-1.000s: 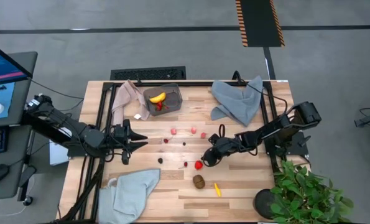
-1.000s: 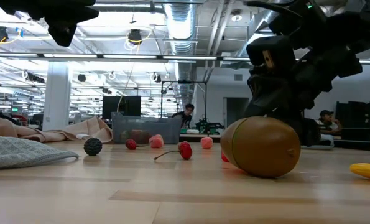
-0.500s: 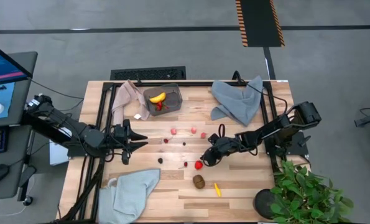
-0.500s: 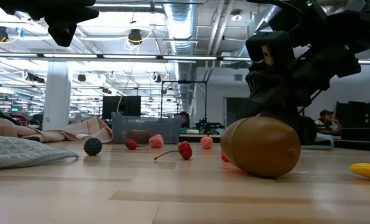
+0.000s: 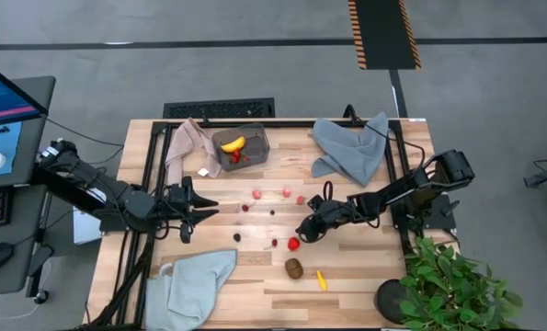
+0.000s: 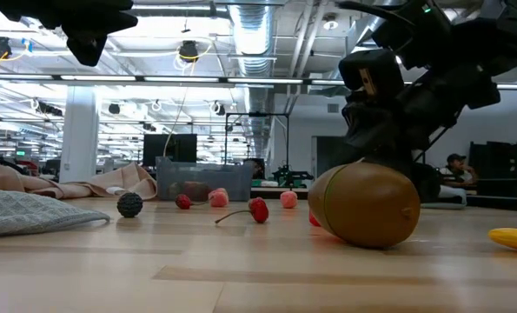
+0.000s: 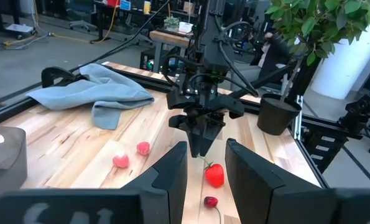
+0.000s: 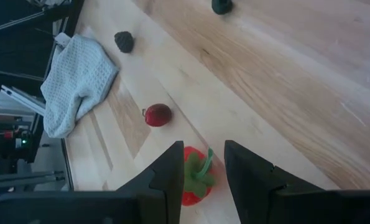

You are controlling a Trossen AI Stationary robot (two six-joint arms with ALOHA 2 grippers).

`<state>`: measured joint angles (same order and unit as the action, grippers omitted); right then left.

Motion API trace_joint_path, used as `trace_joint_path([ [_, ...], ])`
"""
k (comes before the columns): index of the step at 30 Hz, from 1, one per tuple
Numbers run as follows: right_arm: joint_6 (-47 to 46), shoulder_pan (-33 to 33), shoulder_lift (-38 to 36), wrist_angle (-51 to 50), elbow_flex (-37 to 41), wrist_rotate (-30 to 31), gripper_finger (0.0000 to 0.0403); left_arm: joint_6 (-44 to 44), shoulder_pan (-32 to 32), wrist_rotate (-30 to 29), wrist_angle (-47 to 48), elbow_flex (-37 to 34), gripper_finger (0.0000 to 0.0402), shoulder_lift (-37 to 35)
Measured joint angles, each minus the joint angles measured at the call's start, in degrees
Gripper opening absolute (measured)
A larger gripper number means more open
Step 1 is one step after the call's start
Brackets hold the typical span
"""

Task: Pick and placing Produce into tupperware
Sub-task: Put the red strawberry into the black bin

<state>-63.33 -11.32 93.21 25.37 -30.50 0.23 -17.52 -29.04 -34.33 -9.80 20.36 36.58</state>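
half a strawberry [image 8: 194, 177] hidden between the right gripper [image 8: 200, 167] fingers

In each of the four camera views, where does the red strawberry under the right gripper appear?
High view: strawberry at centre, just below the right gripper.
Low view: a sliver of red behind the brown kiwi, probably it.
Left wrist view: low centre, beneath that gripper.
Right wrist view: bottom centre, between the fingers.
Shared landmark: the right gripper.
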Motion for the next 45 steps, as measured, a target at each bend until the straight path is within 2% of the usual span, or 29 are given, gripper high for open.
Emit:
trace_joint_path([
  [12, -0.2, -1.0, 0.2, -0.3, 0.0, 1.2, 0.0127, -0.3, 0.0, 0.0, 0.0, 0.0, 0.0099, 0.0],
  [24, 0.9, -1.0, 6.3, 0.7, -3.3, -0.2, 0.0122, -0.7, 0.0, 0.0, 0.3, 0.0, 0.0099, 0.0],
  [31, 1.4, -1.0, 6.2, 0.8, -3.5, -0.6, 0.0091, -0.9, 0.0, 0.0, 0.4, 0.0, 0.0099, 0.0],
  [40, 2.9, -1.0, 6.2, 0.8, -3.5, -0.6, 0.0014, -0.9, 0.0, 0.0, 0.4, 0.0, 0.0099, 0.0],
  [45, 3.4, -0.4, 6.2, 2.2, -3.5, -0.5, 0.0025, -0.9, 0.0, 0.0, 0.4, 0.0, 0.0099, 0.0],
])
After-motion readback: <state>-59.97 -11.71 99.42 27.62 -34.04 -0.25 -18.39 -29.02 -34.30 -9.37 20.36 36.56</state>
